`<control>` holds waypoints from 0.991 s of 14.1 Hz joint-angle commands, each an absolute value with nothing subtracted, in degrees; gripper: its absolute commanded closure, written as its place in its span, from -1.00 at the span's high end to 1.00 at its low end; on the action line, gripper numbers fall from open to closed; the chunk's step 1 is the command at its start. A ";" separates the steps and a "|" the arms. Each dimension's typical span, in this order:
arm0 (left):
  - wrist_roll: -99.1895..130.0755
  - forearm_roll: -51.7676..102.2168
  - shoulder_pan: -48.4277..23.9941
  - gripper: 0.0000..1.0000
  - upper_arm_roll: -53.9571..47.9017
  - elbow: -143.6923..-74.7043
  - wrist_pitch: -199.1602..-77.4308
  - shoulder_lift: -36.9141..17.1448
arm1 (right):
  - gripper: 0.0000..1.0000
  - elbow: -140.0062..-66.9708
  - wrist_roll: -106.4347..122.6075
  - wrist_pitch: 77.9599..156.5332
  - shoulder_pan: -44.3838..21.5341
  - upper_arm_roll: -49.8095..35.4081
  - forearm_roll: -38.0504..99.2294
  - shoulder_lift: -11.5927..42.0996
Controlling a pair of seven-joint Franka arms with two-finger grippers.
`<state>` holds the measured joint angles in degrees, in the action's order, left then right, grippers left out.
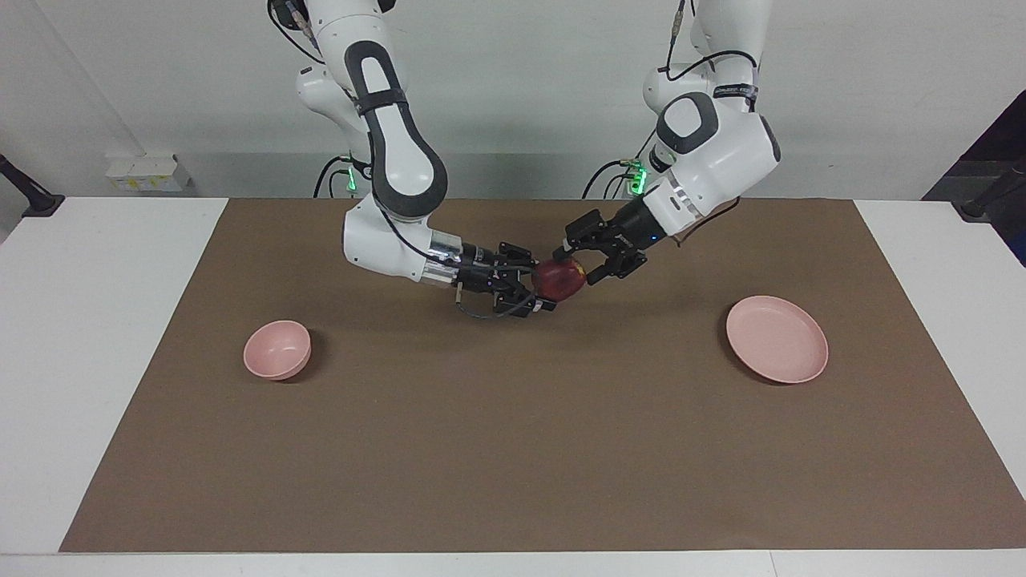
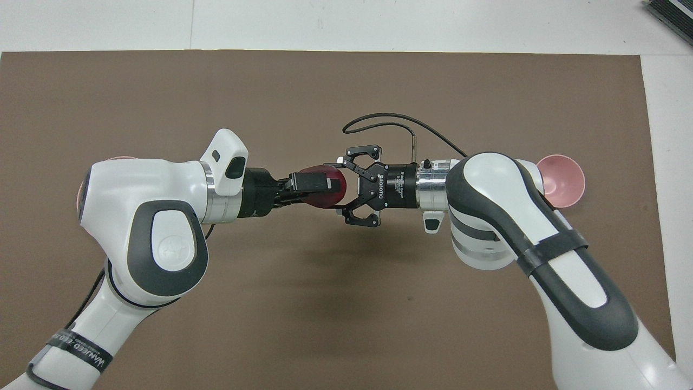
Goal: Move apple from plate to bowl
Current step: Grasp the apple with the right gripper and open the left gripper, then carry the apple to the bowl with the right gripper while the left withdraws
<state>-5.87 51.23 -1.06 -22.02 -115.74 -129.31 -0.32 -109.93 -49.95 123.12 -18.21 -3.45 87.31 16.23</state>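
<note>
The dark red apple (image 1: 559,278) is held in the air over the middle of the brown mat, between both grippers. My right gripper (image 1: 539,287) is shut on it, one finger on each side, as the overhead view (image 2: 339,187) shows. My left gripper (image 1: 579,268) is open, with its fingers still straddling the apple (image 2: 319,201) above and below. The flat pink plate (image 1: 777,339) lies bare toward the left arm's end of the table. The small deep pink bowl (image 1: 276,349) stands toward the right arm's end and also shows in the overhead view (image 2: 563,181).
A brown mat (image 1: 513,449) covers most of the white table. A black cable (image 2: 390,120) loops off the right wrist above the mat. In the overhead view the left arm hides nearly all of the plate.
</note>
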 commanded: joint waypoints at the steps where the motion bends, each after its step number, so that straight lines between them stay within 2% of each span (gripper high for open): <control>1: -5.01 39.08 -0.88 1.00 -18.90 -116.02 -124.90 0.88 | -1.00 -108.99 -53.34 123.92 -17.40 -3.43 82.12 14.59; 7: -5.54 10.94 -1.76 1.00 -9.51 -115.23 -124.80 0.27 | -1.00 -106.18 -54.05 123.66 -13.81 -3.25 65.51 13.01; 10: -6.15 4.05 -3.95 1.00 -2.92 -111.28 -124.02 -0.09 | -1.00 -105.47 -53.62 121.83 -10.30 -3.52 55.49 11.87; 14: -8.70 2.56 -6.58 1.00 2.89 -98.74 -109.29 -0.18 | -1.00 -103.98 -52.74 121.55 -7.57 -3.34 44.33 11.42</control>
